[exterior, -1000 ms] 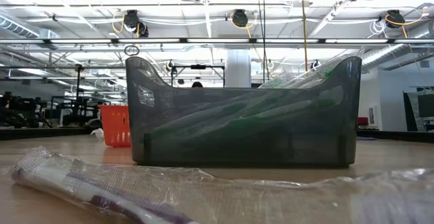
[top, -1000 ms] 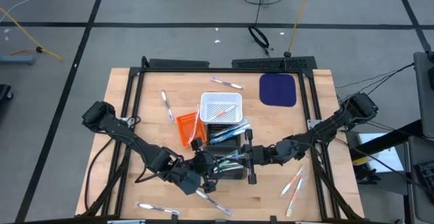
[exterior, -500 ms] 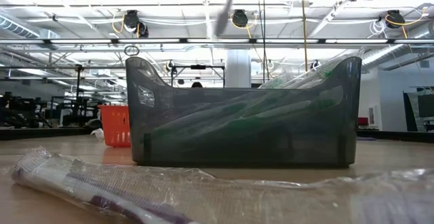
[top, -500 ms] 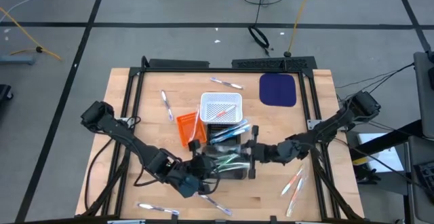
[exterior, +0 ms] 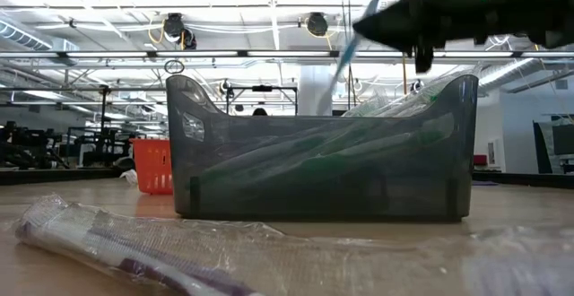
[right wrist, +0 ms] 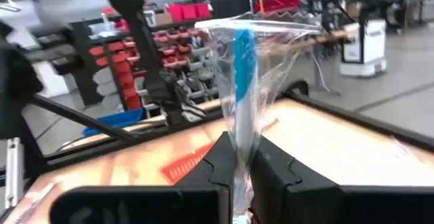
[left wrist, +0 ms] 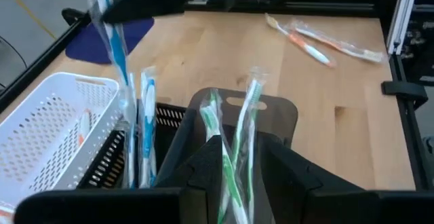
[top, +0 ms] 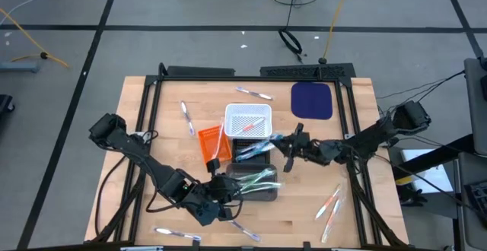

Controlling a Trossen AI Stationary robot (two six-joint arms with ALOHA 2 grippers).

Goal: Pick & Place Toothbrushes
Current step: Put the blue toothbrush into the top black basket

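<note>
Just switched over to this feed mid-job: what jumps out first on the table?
The right gripper is raised beside the bins at the table's middle, shut on a blue wrapped toothbrush. Below it the dark grey bin holds green wrapped toothbrushes, with the left gripper at its left side. Loose toothbrushes lie scattered around the wooden table, and a white basket and an orange bin stand close by.

High view: taken from overhead, straight down; whole worktop and both arms covered, from afar.
Low view: set at worktop height, level, very near the grey bin, room behind included.
Left wrist view: directed past its own jaws, close onto the same bin.
Right wrist view: aimed along its own jaws toward the room.
Shared: grey bin, seen in high, low and left wrist views.
</note>
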